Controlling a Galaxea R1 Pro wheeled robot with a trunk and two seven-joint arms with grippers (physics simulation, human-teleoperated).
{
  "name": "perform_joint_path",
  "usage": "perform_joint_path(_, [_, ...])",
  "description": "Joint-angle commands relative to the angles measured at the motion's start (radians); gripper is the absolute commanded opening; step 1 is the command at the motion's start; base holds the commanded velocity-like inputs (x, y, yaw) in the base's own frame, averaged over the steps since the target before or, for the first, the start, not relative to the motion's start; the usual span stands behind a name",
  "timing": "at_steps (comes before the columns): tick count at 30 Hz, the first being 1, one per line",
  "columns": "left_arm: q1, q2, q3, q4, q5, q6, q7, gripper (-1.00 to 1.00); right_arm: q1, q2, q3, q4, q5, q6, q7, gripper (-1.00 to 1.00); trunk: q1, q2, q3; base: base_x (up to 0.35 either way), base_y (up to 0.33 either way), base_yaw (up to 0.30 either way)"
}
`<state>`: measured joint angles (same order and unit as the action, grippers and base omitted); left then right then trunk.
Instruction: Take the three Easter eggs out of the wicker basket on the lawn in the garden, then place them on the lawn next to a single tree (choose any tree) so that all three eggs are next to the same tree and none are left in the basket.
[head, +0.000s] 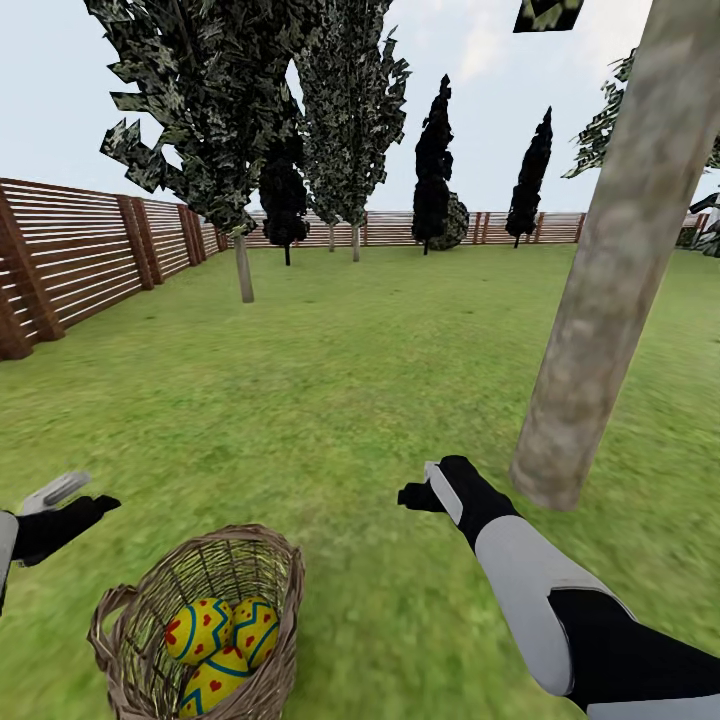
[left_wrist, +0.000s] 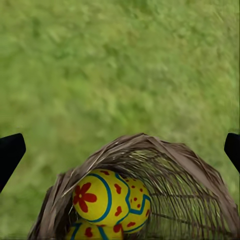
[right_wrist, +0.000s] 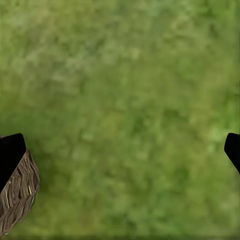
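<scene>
No writing; three Easter eggs (head: 222, 645) lie in wicker basket (head: 130, 640)

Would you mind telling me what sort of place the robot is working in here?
Likely a fenced garden: a grassy lawn, a slatted wooden fence, and trees, including a thick trunk close by.

Rough woven wicker basket (head: 140, 640) — matte eggs (head: 222, 640)

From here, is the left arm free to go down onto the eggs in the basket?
Probably yes. The left gripper is open beside the wicker basket, whose mouth is uncovered, and the eggs lie exposed.
</scene>
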<state>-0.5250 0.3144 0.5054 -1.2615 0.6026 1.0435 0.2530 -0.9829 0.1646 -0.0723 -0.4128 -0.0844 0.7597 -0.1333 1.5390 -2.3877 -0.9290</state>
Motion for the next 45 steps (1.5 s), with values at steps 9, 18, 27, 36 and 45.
perform_joint_path(9, [-0.015,-0.002,-0.083,0.033,0.011,0.004,0.009,1.00,0.000,0.001,-0.005,-0.001,-0.009,0.003,-0.009,1.00,0.000,0.000,-0.001,0.000,0.000,0.000])
perform_joint_path(18, [-0.016,-0.002,-0.093,0.030,0.010,0.004,0.010,1.00,0.000,0.002,-0.004,-0.001,-0.009,0.003,-0.009,1.00,0.000,0.000,-0.001,0.000,0.000,0.000])
perform_joint_path(27, [-0.016,0.000,-0.094,0.027,0.009,0.004,0.011,1.00,0.000,0.002,-0.003,-0.001,-0.009,0.003,-0.008,1.00,0.000,0.000,-0.001,-0.104,0.000,0.000])
perform_joint_path(36, [-0.016,-0.003,-0.095,0.027,0.008,0.004,0.014,1.00,0.001,0.003,-0.003,-0.001,-0.009,0.003,-0.008,1.00,0.000,0.000,-0.001,-0.142,0.000,0.000])
perform_joint_path(45, [-0.016,-0.004,-0.206,0.034,0.008,0.004,0.015,1.00,0.001,0.003,-0.003,-0.001,-0.009,0.003,-0.008,1.00,0.000,0.000,-0.001,-0.065,-0.053,0.000])
